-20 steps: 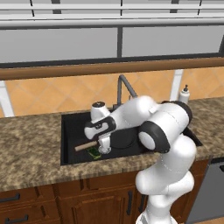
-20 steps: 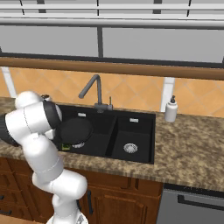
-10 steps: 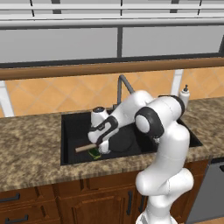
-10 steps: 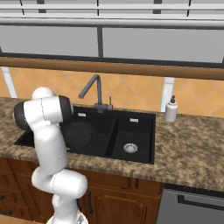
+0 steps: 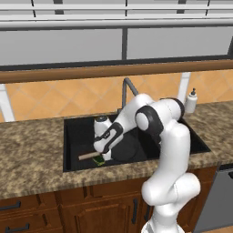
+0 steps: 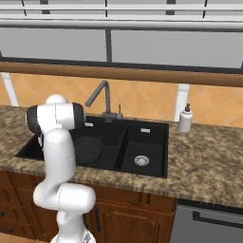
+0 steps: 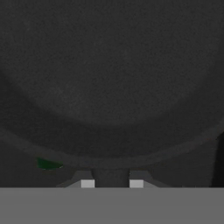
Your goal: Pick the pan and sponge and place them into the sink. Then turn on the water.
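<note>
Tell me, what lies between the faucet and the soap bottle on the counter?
In the right base view, bare counter lies between the faucet and the soap bottle.

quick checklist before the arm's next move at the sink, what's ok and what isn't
1. Pan in the larger left bowl of the sink: ok; its wooden handle is held off the basin floor by the gripper.
2. Sponge in the same bowl: ok, a green bit shows beside the handle under the hand.
3. Gripper let go: not ok, shut low over the pan; it clamps the pan's handle.
4. Water running from the faucet: not ok, no stream.
5. Path up to the faucet: cannot tell; it stands behind the arm.
6. Soap dispenser out of the way: ok, upright on the counter, right of the sink.
</note>
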Controlling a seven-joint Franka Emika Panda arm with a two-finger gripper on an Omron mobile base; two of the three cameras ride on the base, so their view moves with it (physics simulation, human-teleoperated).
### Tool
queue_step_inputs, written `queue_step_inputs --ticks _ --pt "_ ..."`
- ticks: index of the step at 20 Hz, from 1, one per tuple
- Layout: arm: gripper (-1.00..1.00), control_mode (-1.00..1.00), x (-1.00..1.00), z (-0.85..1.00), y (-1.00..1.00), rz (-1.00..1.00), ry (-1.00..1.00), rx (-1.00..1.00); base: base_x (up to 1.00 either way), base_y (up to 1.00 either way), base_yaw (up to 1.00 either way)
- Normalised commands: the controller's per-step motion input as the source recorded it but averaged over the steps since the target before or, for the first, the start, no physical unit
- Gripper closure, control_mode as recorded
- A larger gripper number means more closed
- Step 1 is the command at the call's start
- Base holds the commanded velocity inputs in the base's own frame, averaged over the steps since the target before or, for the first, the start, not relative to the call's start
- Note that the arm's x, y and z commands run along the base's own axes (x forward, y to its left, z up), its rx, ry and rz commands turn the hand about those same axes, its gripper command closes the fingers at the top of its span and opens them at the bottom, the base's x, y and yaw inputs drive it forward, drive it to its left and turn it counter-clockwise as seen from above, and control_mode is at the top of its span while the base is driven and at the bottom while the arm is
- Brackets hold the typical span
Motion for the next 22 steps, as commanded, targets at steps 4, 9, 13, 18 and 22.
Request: queue_step_inputs --ticks 4,9,13,18,22 --pt "1.0 -1.0 0.21 -0.39 0.0 -0.04 0.0 0.0 0.0 0.0 0.0" --pt "1.0 -1.0 0.18 -0.36 0.0 -0.04 0.0 0.0 0.0 0.0 0.0" --pt "1.0 -1.0 0.2 -0.35 0.0 -0.04 0.0 0.0 0.0 0.0 0.0" --pt "1.0 -1.0 0.16 -0.3 0.0 -0.03 0.0 0.0 0.0 0.0 0.0" --pt "1.0 -1.0 0.15 -0.31 0.02 -0.03 0.0 0.0 0.0 0.0 0.0"
